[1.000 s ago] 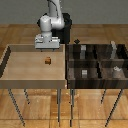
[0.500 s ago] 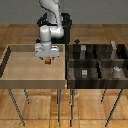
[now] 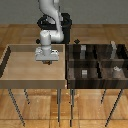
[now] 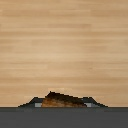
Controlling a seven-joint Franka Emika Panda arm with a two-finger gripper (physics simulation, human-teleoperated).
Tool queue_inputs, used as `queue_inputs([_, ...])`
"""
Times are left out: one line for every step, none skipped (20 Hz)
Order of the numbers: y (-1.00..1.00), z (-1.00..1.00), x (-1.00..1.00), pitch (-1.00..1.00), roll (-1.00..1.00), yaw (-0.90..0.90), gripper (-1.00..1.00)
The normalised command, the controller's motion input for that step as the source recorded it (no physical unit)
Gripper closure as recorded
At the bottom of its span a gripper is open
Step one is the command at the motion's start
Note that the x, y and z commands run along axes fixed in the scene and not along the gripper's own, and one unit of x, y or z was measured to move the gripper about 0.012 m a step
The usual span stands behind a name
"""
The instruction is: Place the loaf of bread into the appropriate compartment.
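Wooden tray (image 3: 20,75) under the gripper (image 3: 48,61), which is lowered to the bread (image 4: 62,100) for pickup. Bread sits between its fingers; whether they clamp it is unclear. Dark compartments (image 3: 97,67) wait alongside.

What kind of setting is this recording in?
Probably a simulated sorting bench: a light wooden tray table beside a dark compartment box holding small grey objects, on a wood floor. The gripper is low over the tray, with the bread between its fingers.
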Motion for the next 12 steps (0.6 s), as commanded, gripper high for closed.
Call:
queue_inputs([0.0,0.0,0.0,0.0,0.0,0.0,1.0])
queue_inputs([0.0,0.0,0.0,0.0,0.0,0.0,1.0])
queue_inputs([0.0,1.0,0.0,0.0,0.0,0.0,1.0])
queue_inputs([0.0,0.0,0.0,0.0,0.0,0.0,1.0])
queue_inputs([0.0,0.0,0.0,0.0,0.0,0.0,1.0])
queue_inputs([0.0,1.0,0.0,0.0,0.0,0.0,1.0])
queue_inputs([0.0,1.0,0.0,0.0,0.0,0.0,1.0])
queue_inputs([0.0,1.0,0.0,0.0,0.0,0.0,1.0])
queue_inputs([0.0,1.0,0.0,0.0,0.0,0.0,1.0])
queue_inputs([0.0,1.0,0.0,0.0,0.0,0.0,1.0])
queue_inputs([0.0,1.0,0.0,0.0,0.0,0.0,1.0])
queue_inputs([0.0,1.0,0.0,0.0,0.0,0.0,1.0])
